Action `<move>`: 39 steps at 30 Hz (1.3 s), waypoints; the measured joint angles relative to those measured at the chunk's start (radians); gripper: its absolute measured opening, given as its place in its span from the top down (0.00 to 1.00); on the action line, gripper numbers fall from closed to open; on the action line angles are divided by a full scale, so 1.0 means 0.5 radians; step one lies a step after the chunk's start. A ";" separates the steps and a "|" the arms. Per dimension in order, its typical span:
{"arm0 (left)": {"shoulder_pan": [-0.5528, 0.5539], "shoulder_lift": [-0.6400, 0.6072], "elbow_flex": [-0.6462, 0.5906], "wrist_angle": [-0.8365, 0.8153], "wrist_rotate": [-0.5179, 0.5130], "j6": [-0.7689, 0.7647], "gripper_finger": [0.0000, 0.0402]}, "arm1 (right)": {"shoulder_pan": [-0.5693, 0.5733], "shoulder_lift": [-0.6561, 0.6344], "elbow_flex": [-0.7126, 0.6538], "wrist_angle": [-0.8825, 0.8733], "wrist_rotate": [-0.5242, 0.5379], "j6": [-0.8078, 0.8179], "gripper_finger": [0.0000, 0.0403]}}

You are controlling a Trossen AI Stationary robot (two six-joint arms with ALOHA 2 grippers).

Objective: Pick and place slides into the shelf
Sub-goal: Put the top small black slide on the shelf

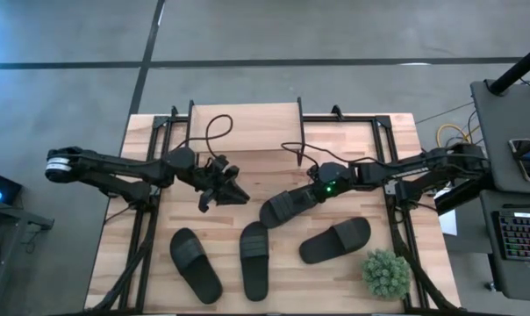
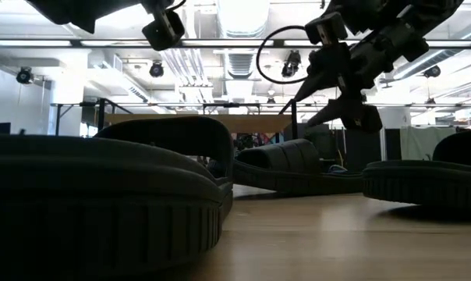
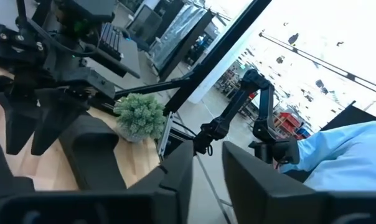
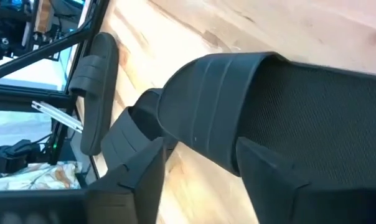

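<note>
Four black slides lie sole-down on the wooden table: one point(image 1: 195, 263) near left, one point(image 1: 254, 259) in the middle, one point(image 1: 335, 240) near right, and one point(image 1: 287, 208) farther back. My right gripper point(image 1: 315, 191) hangs open over that last slide; in the right wrist view point(image 4: 203, 186) its fingers stand on either side of the strap point(image 4: 219, 106), and the low view shows the gripper point(image 2: 352, 109) above the slide point(image 2: 290, 168). My left gripper point(image 1: 223, 189) is open and raised over bare table, holding nothing point(image 3: 206, 177). The shelf point(image 1: 245, 123) stands at the far edge.
A small green potted plant point(image 1: 386, 272) stands at the table's near right corner. Black metal frames run along both table sides point(image 1: 142, 219). Cables loop over the shelf point(image 1: 214, 132). Bare wood lies between the shelf and the slides.
</note>
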 joint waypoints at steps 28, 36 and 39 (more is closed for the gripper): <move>0.049 -0.663 -0.044 -1.187 -0.371 0.129 0.72 | 0.014 0.468 0.082 0.228 0.055 0.008 0.44; 0.049 -0.650 -0.045 -1.261 -0.375 0.143 0.72 | 0.026 0.688 0.291 0.210 0.039 -0.094 0.45; 0.049 -0.634 -0.045 -1.271 -0.375 0.143 0.72 | 0.033 0.733 0.351 0.183 0.039 -0.111 0.49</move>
